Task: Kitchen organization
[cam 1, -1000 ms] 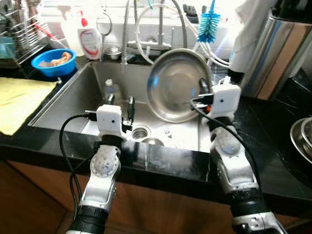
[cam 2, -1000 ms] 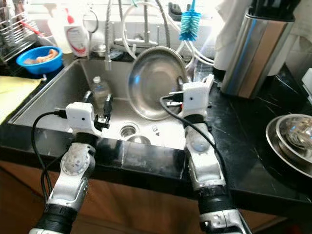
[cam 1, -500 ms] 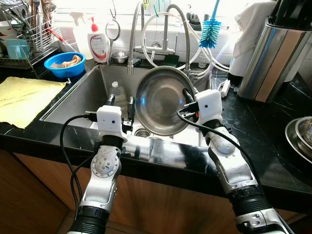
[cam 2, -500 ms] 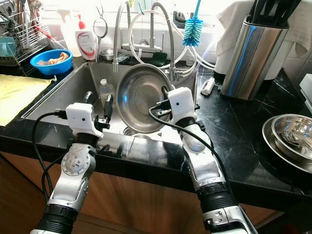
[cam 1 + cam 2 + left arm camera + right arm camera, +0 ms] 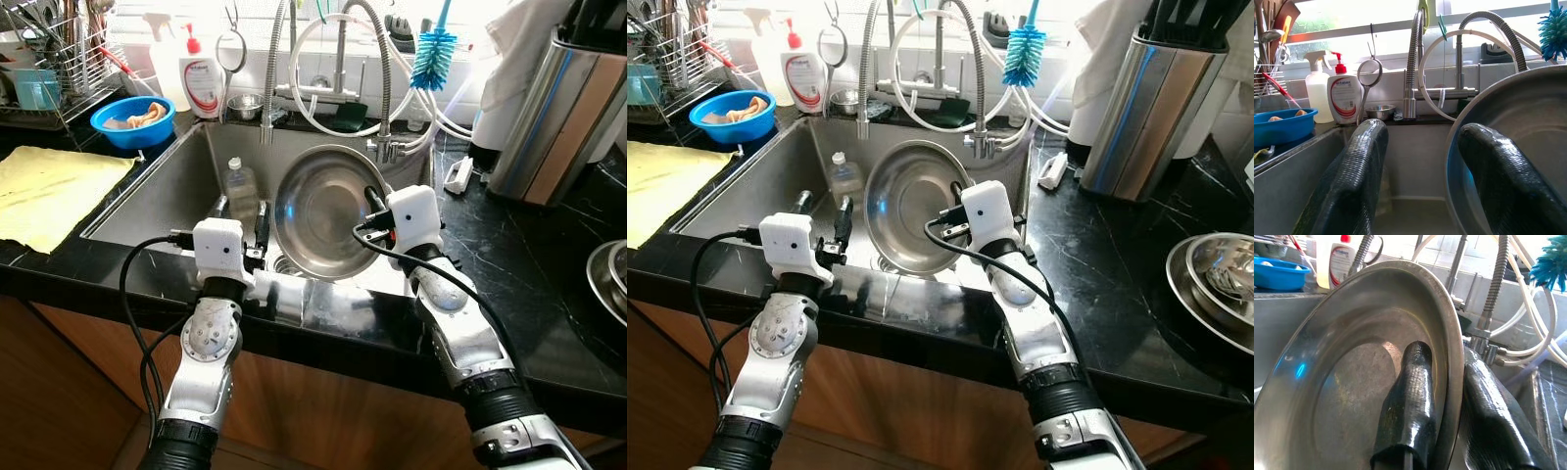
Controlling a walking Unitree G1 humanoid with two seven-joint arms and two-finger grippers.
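Yellow cloth (image 5: pixel 44 191) lies on the black counter (image 5: pixel 549 323) well to the left of the sink (image 5: pixel 162 201), with a dish rack (image 5: pixel 39 83) behind it. Nearer the sink's left back corner sits a blue bowl (image 5: pixel 132 116), and just beside that a clear spray bottle (image 5: pixel 162 54) and a white pump bottle (image 5: pixel 200 80) with a red top; its red label can be read only in part. A small plastic bottle (image 5: pixel 240 186) stands inside the sink near its back wall.

Over the sink's front left edge the left gripper (image 5: pixel 238 211) hovers, its two fingers (image 5: pixel 1356 176) spread apart with nothing between them. To its right, in the middle of the sink, a large steel pan (image 5: pixel 328 211) is tilted up on edge, hollow side facing the robot. The right gripper (image 5: pixel 1449 416) pinches its right rim, one finger inside the pan and one behind it. Compared with half a second ago, the pan and right gripper have barely shifted, sitting a touch lower in the sink, and the left gripper keeps its place; a second ago the pan was held higher and further right, against the sink's right wall.

Behind the sink rise the spring-necked tap (image 5: pixel 279 69) and looped white hoses (image 5: pixel 323 93), and a blue bottle brush (image 5: pixel 432 59) stands at the back right corner. Right of the sink on the counter stands a steel knife block (image 5: pixel 554 108), and at the far right edge a stack of steel bowls (image 5: pixel 1215 284).
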